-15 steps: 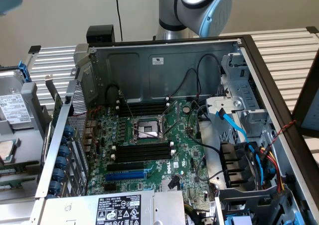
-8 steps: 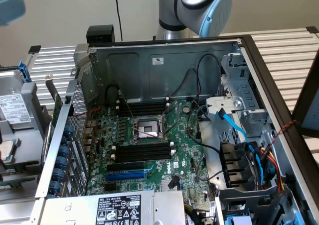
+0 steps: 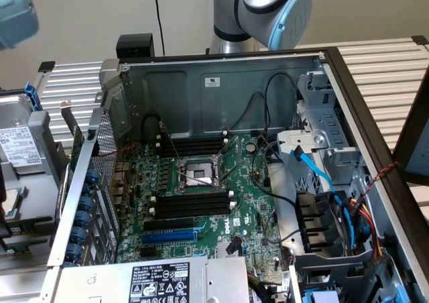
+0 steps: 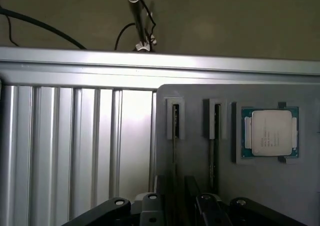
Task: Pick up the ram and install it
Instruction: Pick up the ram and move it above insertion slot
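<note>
Two thin green ram sticks stand on edge in a grey holder (image 4: 200, 98), one ram (image 4: 174, 146) nearer the slatted table and a second (image 4: 213, 151) beside it. My gripper (image 4: 179, 208) hovers over the holder, open, its dark fingers (image 4: 155, 203) standing either side of the line of the first stick and apart from it. In the exterior view the open computer case shows the green motherboard (image 3: 249, 206) with empty black memory slots (image 3: 191, 206) below the processor socket (image 3: 198, 172) and more slots (image 3: 191, 144) above it. The arm's elbow (image 3: 271, 8) rises behind the case.
A processor chip (image 4: 270, 133) lies in a recess of the holder beside the sticks. The holder rests on a ribbed aluminium table (image 4: 75, 146). Inside the case are a blue slot (image 3: 171, 237), loose cables (image 3: 335, 202) and drive cages at the exterior view's right, and a power supply (image 3: 157, 283) in front.
</note>
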Robot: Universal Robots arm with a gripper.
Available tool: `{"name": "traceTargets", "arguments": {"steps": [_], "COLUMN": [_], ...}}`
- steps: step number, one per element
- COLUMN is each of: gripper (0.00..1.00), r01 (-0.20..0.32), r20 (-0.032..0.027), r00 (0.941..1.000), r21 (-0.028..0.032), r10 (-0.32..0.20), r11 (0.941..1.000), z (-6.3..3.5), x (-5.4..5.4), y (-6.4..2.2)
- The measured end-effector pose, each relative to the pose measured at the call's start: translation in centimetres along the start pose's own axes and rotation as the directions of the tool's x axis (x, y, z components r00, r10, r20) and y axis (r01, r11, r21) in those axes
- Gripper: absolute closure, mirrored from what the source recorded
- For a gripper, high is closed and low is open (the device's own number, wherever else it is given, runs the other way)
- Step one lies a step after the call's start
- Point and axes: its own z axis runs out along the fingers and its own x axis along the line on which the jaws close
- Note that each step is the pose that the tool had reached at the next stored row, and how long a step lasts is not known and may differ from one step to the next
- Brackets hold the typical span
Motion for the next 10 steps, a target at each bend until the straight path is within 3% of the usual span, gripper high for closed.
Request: {"name": "traceTargets", "arguments": {"steps": [10], "gripper": [0.7], "r01": [0.0], "r20": [0.0001], "r00": [1.0], "r21": [0.0002], "r10": [0.0], "r11": [1.0], "z": [0.51], "x": [0.04], "y": [0.0]}}
